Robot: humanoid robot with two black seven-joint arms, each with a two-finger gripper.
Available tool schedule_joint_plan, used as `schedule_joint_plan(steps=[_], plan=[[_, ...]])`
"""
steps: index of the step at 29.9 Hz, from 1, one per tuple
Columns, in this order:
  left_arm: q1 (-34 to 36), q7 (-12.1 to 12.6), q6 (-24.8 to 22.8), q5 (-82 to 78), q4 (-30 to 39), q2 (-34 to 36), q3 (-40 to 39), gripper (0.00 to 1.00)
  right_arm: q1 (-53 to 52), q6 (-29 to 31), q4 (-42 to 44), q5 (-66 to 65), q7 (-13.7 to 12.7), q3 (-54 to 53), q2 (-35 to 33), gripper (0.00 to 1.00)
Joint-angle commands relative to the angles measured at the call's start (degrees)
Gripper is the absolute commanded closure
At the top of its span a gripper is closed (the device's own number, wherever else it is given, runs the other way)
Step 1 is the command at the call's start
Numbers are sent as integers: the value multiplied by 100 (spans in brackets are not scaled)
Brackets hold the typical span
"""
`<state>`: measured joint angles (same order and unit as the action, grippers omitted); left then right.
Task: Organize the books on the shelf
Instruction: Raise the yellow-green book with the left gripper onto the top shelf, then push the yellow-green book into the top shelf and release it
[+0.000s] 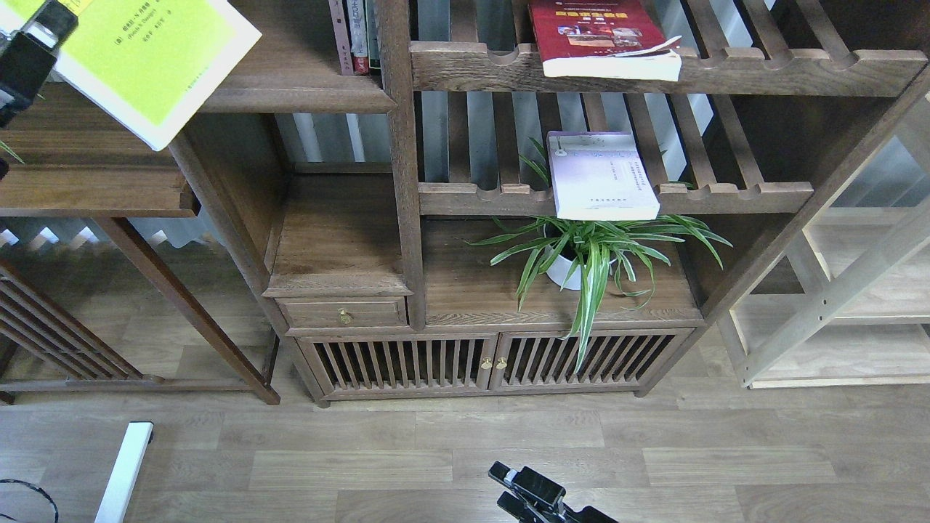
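Barely started imo: left gripper [33, 43] is clamped on the yellow-green book [156, 62] over the shelf [290, 83], red book [599, 36] and lavender book [599, 174] wait on slatted racks [726, 195], right gripper [527, 488] is open and empty.

This looks like a furnished home or showroom room: a large dark brown wooden bookcase [407, 218] with slatted cupboard doors, a green spider plant in a white pot [585, 254], and pale wood-plank flooring [436, 450].

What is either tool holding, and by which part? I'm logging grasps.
The left tool grips the yellow-green book at its left edge. The right tool holds nothing visible.
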<state>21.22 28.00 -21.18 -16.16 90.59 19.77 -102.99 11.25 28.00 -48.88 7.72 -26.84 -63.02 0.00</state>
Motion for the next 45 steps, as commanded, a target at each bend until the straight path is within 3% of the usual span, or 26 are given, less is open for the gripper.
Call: schedule_joint_plan(steps=[1, 26, 35, 45], plan=[[101, 0, -1, -1, -147, 0, 33, 96, 0, 0, -8, 1, -5, 9, 0, 19], [2386, 0, 298, -53, -2476, 255, 1386, 96, 35, 0, -209, 19, -5, 96, 0, 19], [2448, 0, 605, -80, -2503, 404, 2071, 96, 88, 0, -289, 45, -14, 105, 0, 19], [3063, 0, 984, -176, -2713, 536, 2766, 96, 140, 0, -341, 54, -40, 176, 0, 19]])
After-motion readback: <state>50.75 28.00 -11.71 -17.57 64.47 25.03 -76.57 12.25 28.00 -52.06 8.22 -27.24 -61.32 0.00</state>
